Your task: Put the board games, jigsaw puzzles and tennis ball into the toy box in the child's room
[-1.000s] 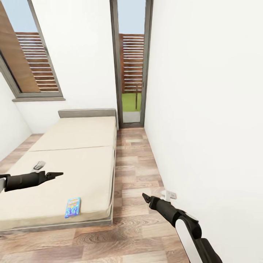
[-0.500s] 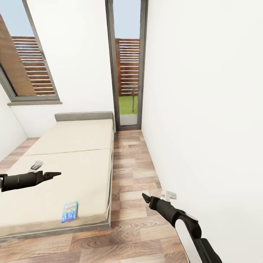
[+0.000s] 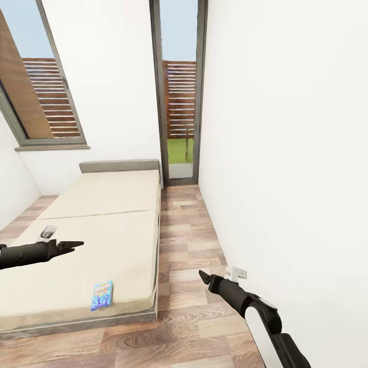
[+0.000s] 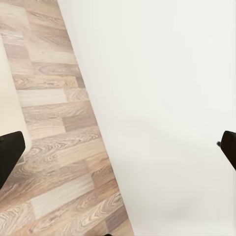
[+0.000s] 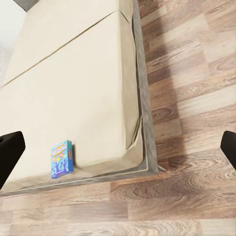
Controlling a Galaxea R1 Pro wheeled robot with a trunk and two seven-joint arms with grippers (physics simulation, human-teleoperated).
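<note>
Head view: L claw (image 3: 76,244) over bed (image 3: 102,240), R claw (image 3: 203,276) low, both open.

Head view overlooks bed (image 3: 102,245); right wrist view shares it, left faces floor (image 4: 54,147).

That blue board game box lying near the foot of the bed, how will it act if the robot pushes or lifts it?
The blue board game box lies flat, so it should slide, not roll or tip. It looks thin and rigid, probably light. On the soft mattress it sits low, so getting fingers under an edge may be awkward.
</note>
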